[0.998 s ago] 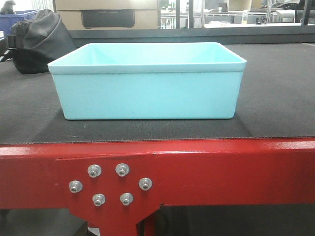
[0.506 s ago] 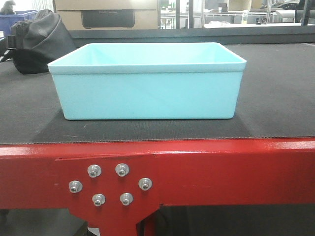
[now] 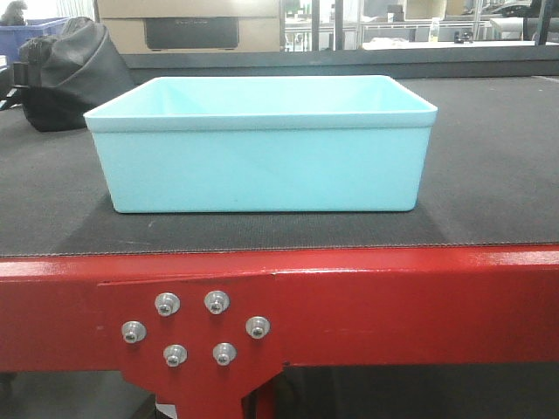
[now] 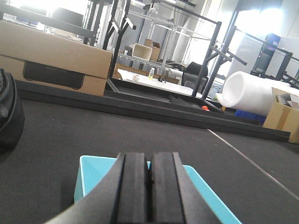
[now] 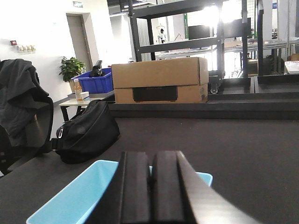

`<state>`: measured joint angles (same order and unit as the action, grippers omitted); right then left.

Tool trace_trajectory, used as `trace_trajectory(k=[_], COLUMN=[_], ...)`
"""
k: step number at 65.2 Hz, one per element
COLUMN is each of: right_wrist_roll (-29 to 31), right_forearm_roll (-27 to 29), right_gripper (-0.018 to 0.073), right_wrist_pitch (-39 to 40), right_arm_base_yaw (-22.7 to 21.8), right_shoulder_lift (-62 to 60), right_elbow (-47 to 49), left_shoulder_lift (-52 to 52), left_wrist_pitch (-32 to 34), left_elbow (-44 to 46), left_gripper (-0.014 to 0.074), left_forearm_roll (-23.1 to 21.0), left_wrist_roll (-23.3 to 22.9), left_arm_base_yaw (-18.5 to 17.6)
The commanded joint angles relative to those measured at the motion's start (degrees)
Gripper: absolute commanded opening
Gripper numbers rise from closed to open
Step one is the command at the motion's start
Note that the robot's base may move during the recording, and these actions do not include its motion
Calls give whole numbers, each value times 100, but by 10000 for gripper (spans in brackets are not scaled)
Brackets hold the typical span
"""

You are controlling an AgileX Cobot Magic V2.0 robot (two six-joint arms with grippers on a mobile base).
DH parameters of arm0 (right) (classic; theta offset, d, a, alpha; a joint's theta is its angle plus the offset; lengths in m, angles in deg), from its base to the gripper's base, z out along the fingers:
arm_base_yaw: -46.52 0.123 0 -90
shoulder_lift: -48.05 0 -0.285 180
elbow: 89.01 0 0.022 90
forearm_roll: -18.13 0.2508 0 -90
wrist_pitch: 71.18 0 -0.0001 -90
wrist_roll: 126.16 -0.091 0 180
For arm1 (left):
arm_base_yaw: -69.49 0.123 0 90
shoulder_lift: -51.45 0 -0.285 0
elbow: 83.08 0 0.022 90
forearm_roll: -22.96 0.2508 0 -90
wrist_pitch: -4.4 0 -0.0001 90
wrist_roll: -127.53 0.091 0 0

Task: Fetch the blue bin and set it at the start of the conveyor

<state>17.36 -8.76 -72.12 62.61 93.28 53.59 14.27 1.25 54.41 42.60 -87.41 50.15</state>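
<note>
The blue bin [image 3: 262,166] is a pale aqua tub standing upright and empty on the dark grey belt [image 3: 489,175] of the conveyor start, just behind the red frame [image 3: 393,297] with its silver bolts. No gripper shows in the front view. In the left wrist view my left gripper [image 4: 150,161] is shut with nothing between the pads, and the bin [image 4: 91,175] lies below and beyond it. In the right wrist view my right gripper [image 5: 150,161] is likewise shut and empty above the near side of the bin [image 5: 79,196].
A black bag [image 3: 74,74] lies on the belt at the far left, also seen in the right wrist view [image 5: 86,135]. A cardboard box [image 5: 161,79] sits behind the belt's far edge. A dark blue bin [image 5: 96,84] and shelving stand beyond.
</note>
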Motion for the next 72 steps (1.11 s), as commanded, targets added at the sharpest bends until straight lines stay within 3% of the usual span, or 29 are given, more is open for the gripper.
trace_trajectory(k=[1,9,14,19,26,27,31,43,72], right_wrist_roll=[61,144,1029,1892,1892,3563,3985,3986,3790], right_forearm_roll=[-41,-41,134,785,1990,2143,2842,3112,3112], right_gripper=[-163,-163,-163,-163,-163,-163,-163,-163,-163], right_wrist_pitch=[-199,-792,-870,-808,-808,-232,139,38,-326], right_arm_base_yaw=[-22,-22,-70,-264,-860,-996,-1389,-2022,-2052], right_shoulder_lift=[-34,-59,-181,-443,-827,-912,-1156,-2028,-3744], right_elbow=[-14,-14,-57,-213,-642,-752,-1092,-1989,-3559], left_shoulder_lift=[40,40,40,40,40,40,40,40,40], left_wrist_pitch=[110,110,110,110,110,110,110,110,110], left_elbow=[-13,-13,-13,-13,-13,-13,-13,-13,-13], left_gripper=[-111,-111,-111,-111,-111,-111,-111,-111,-111], left_forearm_roll=[19,19,19,19,19,19,19,19,19], left_wrist_roll=[28,28,28,28,28,28,28,28,28], left_arm_base_yaw=[3,3,3,3,3,3,3,3,3])
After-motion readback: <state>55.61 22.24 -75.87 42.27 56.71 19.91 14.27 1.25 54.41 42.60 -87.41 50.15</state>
